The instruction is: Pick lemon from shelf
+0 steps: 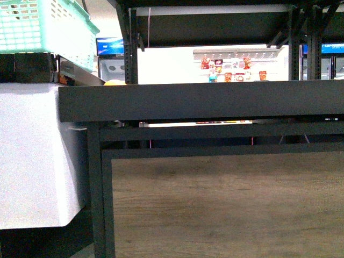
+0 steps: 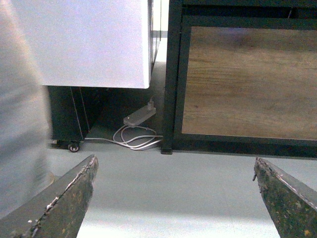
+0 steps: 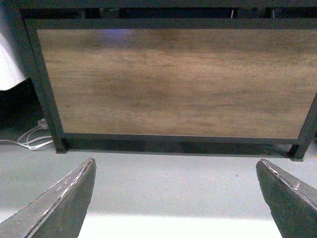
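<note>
Low in front of the shelf (image 1: 215, 102), the front camera looks almost level with the front rim of a dark tray (image 1: 161, 107), so what lies on the tray is hidden behind that rim. Only the curved top of a yellow-orange fruit (image 1: 114, 83) shows above the rim, near the tray's left end beside a black upright post (image 1: 130, 48); whether it is the lemon cannot be told. Below the tray, a wood-grain panel (image 1: 226, 204) fills the black frame. A white cabinet (image 1: 32, 156) stands against the shelf's left side, with a teal plastic basket (image 1: 37, 27) above it. Through the gap over the tray, bright store racks with red packets (image 1: 228, 70) show far behind.

Neither arm appears in the front view. In the left wrist view, the left gripper (image 2: 174, 163) hangs over the grey floor (image 2: 173, 188) with its two dark, scuffed fingers (image 2: 64, 198) spread wide and nothing between them. It faces the shelf's lower left corner, where a white power strip (image 2: 139, 116) and looped white cables (image 2: 136, 140) lie on the floor just beside the shelf's foot, under the cabinet's overhang, near a small caster wheel (image 2: 74, 147). The right gripper (image 3: 176, 162) is likewise spread wide and empty, squarely facing the panel.
</note>
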Available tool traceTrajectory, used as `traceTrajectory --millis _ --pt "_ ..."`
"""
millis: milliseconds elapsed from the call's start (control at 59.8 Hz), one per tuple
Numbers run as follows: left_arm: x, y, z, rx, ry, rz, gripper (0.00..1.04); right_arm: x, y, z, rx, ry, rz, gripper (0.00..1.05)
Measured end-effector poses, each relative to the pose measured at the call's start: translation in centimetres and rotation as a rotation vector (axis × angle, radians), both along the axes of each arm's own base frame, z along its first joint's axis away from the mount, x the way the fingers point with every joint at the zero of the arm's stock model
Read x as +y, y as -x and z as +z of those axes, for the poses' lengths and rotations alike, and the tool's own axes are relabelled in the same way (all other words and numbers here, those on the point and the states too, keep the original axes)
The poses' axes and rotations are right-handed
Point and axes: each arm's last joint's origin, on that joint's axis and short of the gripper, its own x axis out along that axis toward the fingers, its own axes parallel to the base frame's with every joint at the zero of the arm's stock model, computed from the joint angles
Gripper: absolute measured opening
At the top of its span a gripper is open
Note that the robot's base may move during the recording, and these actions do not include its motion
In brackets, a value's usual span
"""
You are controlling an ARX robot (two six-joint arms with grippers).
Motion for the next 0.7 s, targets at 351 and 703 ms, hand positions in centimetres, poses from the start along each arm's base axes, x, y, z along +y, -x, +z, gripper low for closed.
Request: traceTrajectory --millis 351,703 --pt "0.00 0.00 0.00 0.000 0.000 0.000 0.97 0.00 0.00 0.00 0.000 0.000 0.000 0.97" --pt "0.00 0.00 0.00 0.000 0.000 0.000 0.97 0.00 0.00 0.00 0.000 0.000 0.000 0.97"
